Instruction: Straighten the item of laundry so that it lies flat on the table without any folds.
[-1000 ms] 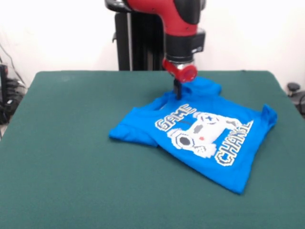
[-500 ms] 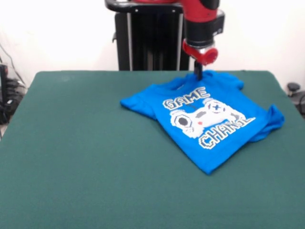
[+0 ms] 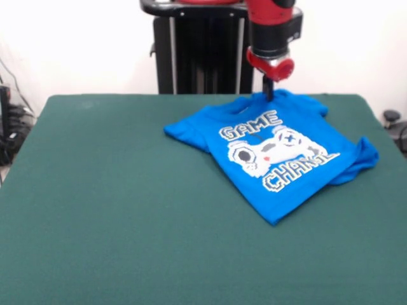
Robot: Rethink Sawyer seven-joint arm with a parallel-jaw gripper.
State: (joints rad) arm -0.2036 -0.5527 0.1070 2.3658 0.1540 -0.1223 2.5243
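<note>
Coming down from the top of the front view on the red and black arm point(image 3: 272, 25), the gripper point(image 3: 269, 94) is meeting the far edge of the blue T-shirt point(image 3: 280, 159), near its collar. Pinching the cloth or merely pressing on it: impossible to tell, the dark tip showing only as one narrow stem against the blue. Rising a little toward that tip, the fabric there is looking slightly lifted (though only just).

Lying on the dark green table point(image 3: 95, 210), right of centre and toward the far side, with the printed front facing up. Showing the white-grey controller print point(image 3: 273, 151) between the words GAME and CHANGE, the last letters running into a fold. Sitting askew, the lettering slanting up to the right and the hem corner pointing toward the camera. Spreading out to the left, one sleeve is resting flat; bunching into a rumpled lump at the right edge, the other side is curling over itself. Standing behind the table's far edge, the black pedestal point(image 3: 197, 51) is filling the top centre against a pale wall.
</note>
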